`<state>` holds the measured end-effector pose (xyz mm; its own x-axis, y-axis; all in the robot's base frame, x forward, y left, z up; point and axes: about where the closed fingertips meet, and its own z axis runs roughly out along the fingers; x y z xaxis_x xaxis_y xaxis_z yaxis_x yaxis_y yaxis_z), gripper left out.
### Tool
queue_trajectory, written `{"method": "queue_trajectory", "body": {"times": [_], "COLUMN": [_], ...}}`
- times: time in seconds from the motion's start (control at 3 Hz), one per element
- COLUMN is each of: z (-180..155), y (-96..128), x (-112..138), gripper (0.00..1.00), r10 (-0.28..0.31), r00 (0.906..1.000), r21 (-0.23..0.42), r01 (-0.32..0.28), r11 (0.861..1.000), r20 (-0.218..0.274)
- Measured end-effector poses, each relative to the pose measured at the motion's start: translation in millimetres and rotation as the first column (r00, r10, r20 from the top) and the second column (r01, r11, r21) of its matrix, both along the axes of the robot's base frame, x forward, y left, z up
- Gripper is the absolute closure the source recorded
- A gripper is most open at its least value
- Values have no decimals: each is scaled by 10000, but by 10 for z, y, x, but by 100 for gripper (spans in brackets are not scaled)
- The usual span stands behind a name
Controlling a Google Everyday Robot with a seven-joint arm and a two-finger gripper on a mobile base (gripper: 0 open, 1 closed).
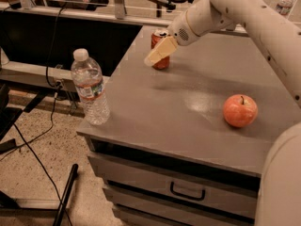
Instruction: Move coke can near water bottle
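The coke can (163, 63), red with a silver top, stands upright near the far left edge of the grey cabinet top (155, 112). My gripper (157, 55) reaches in from the upper right and sits at the can, its cream tip crossing in front of the can's middle. The water bottle (90, 88), tall, clear and ribbed with a white cap, stands upright at the cabinet's front left corner, well apart from the can.
A red-orange apple (240, 110) lies on the right side of the cabinet top. A small clear bottle (286, 3) stands far back at the top right. The cabinet has drawers (187, 192) below. Cables and a dark frame lie on the floor at left.
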<state>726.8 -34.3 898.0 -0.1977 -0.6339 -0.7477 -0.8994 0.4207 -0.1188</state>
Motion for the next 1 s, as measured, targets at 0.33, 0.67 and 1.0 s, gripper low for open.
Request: {"method": "queue_trajectory", "body": {"times": [0.33, 0.67, 1.0], "z": [-42, -61, -75], "y": [57, 80, 115], "x": [-10, -9, -25], "gripper": [13, 36, 67], "r10": [110, 146, 320], "r00": [9999, 9998, 9990], "r21": [40, 41, 116], "r01": [-110, -146, -317], "r11": [9999, 9999, 9994], "r20": [-108, -139, -306]}}
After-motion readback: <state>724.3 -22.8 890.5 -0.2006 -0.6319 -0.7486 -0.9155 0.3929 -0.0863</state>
